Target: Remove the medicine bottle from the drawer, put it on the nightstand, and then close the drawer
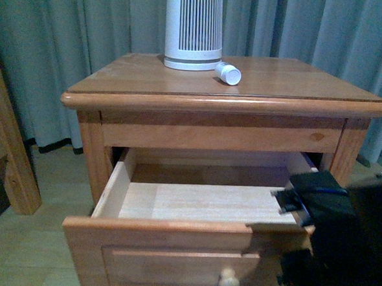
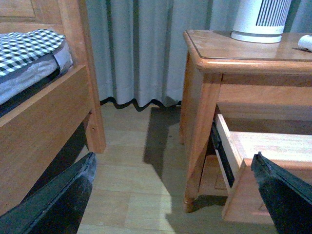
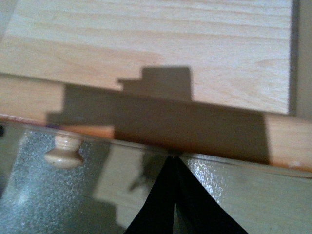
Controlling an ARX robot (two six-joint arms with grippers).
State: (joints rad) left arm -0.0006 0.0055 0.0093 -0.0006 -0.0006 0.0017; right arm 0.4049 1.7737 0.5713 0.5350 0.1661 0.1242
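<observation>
The right pincer (image 3: 174,168) is pinched together, empty, just above the open drawer (image 1: 194,205) front, near its knob (image 1: 228,283). The left pincer (image 2: 173,195) hangs spread wide, holding nothing. The medicine bottle (image 1: 228,73) already lies on the nightstand (image 1: 117,80); only closing the drawer remains.

You see: orange-brown nightstand (image 1: 149,82); pale wood drawer (image 1: 194,201) floor; white medicine bottle (image 1: 228,73); white, dark-slatted device (image 1: 193,26); grey-green curtain (image 1: 75,26); black-and-white checked bedding (image 2: 29,41).
</observation>
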